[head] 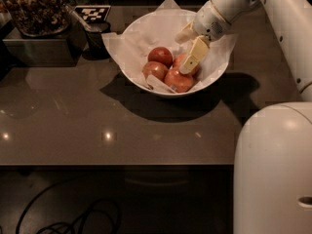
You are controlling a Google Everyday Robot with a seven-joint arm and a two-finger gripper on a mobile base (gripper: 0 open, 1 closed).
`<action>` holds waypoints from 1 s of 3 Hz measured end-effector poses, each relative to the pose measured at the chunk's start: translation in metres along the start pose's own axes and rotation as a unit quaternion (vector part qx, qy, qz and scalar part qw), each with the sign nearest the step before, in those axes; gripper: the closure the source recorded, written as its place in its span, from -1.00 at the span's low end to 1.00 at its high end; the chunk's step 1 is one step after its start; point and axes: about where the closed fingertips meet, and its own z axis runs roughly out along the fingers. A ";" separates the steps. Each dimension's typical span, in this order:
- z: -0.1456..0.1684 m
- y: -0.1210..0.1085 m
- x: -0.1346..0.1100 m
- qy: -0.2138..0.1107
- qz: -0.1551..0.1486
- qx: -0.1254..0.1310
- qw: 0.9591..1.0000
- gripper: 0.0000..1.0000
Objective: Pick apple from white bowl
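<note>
The white bowl [214, 74], lined with crinkled white paper, stands at the back middle of the dark counter and holds several apples. The pale orange-pink apple [178, 61] lies at the right of the pile, partly hidden behind one cream finger [194, 55]. A darker red apple [160, 55] lies behind and to its left. Two redder orange apples [154, 70] [179, 81] lie in front. My gripper [182, 55] reaches down into the bowl from the upper right. It is open, with its fingers on either side of the pale apple.
A dark container [36, 11] of brownish clumps stands on a grey box at the back left. A black cup [97, 35] with a checkered tag stands next to the bowl. My white arm [273, 169] fills the lower right. Cables lie on the floor below the counter's front edge.
</note>
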 end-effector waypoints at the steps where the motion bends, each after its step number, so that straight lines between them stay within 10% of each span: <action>1: -0.006 0.000 -0.008 0.046 -0.046 0.002 0.998 -0.70; 3: -0.041 -0.009 -0.037 0.120 -0.144 0.038 0.982 -0.76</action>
